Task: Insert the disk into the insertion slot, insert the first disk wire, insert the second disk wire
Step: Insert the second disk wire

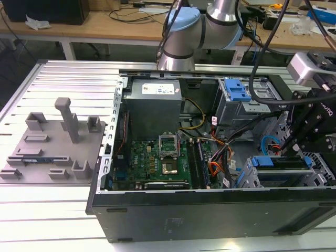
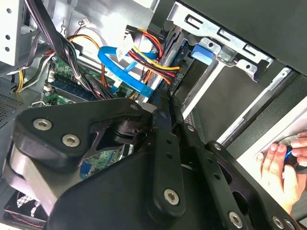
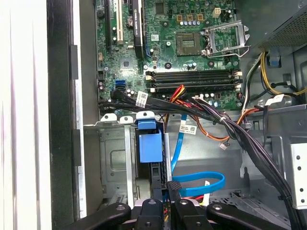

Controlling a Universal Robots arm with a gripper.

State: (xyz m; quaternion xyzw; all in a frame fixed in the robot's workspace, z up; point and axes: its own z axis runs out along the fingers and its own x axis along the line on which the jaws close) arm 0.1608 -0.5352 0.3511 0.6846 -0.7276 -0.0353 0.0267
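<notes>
Open computer case (image 1: 210, 210) with the arm's gripper (image 3: 167, 191) lowered at the drive bays, on the exterior view's right. In the first wrist view the fingers stand pinched around a disk wire's connector beneath the blue carrier handle (image 3: 149, 146); beside it the disk already stands on edge in the insertion slot (image 3: 112, 158), though how deep it sits cannot be told. A blue flat cable (image 3: 201, 182) and a bundle of black wires (image 3: 225, 127) lie just beside the fingers. Risks: a tilted connector may jam against the perforated wall, and loose cabling may snag. A person's hand (image 2: 283, 167) rests near the case.
</notes>
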